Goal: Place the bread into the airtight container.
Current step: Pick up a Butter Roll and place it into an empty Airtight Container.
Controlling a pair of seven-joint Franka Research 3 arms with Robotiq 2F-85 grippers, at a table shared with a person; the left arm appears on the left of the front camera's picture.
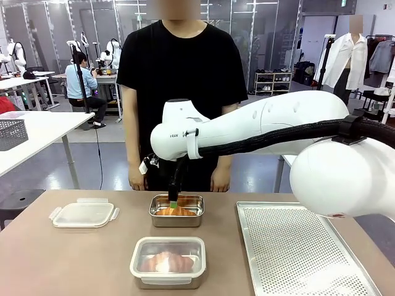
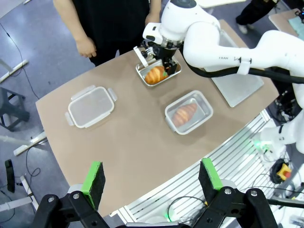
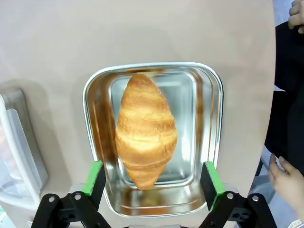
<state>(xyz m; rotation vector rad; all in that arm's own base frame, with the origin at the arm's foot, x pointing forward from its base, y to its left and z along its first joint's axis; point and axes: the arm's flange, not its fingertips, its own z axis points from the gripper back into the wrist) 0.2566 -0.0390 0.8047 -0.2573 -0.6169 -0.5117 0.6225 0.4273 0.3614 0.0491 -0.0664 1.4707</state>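
Observation:
A golden croissant (image 3: 145, 135) lies in an open steel container (image 3: 210, 85) at the far edge of the table (image 1: 49, 259). My right gripper (image 3: 151, 180) hovers open just above it, green pads either side of the croissant's near end and touching nothing. From the front, that gripper (image 1: 174, 200) points down into the container (image 1: 176, 221). My left gripper (image 2: 152, 178) is open, high over the table's near edge, and looks down on the croissant (image 2: 154, 75) and the right gripper (image 2: 166, 69).
A second steel container (image 1: 168, 262) with a clear lid on it holds another croissant, nearer me. A loose clear lid (image 1: 84, 213) lies at the left. A perforated metal tray (image 1: 302, 253) fills the right. A person stands at the far edge, hands (image 1: 220, 180) hanging down.

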